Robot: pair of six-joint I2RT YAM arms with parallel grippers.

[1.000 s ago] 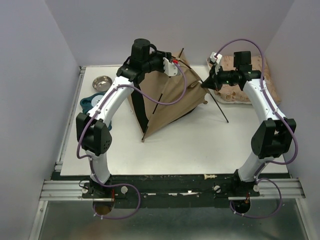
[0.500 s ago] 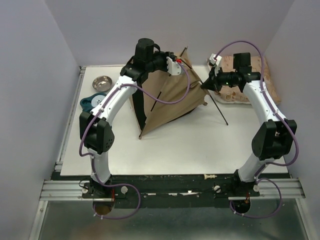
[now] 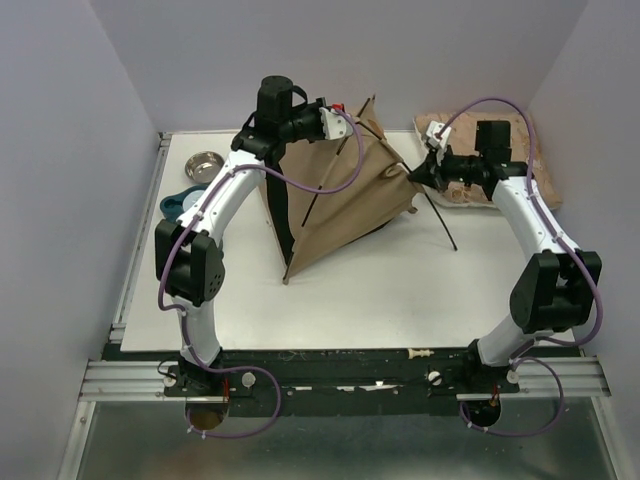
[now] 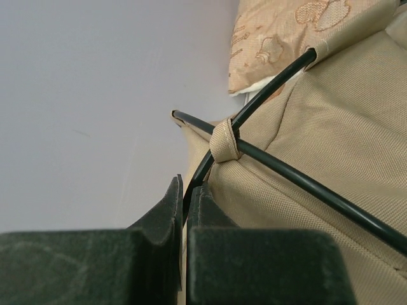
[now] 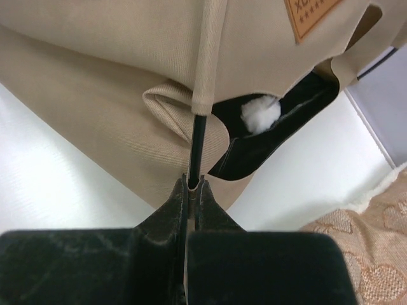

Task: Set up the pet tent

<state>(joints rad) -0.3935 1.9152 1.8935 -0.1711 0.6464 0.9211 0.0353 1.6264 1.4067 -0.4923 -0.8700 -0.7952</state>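
My left arm (image 3: 222,195) reaches far forward, wrist bent to the right. The left tool (image 4: 184,190) has its fingers pressed together on a thin pole (image 4: 280,77). My right arm (image 3: 532,215) arches forward and turns left, with the right tool (image 5: 193,184) pinched tight on a second pole (image 5: 198,143), partway along it.

Label patch (image 5: 311,16) is cut off at the frame top, I can't read it. Cushion (image 5: 369,248) cropped at the corner. Teal item (image 3: 176,206) half hidden behind left arm (image 3: 228,190).

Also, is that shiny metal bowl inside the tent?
No, the metal bowl sits on the table's far left corner, apart from the pet tent.
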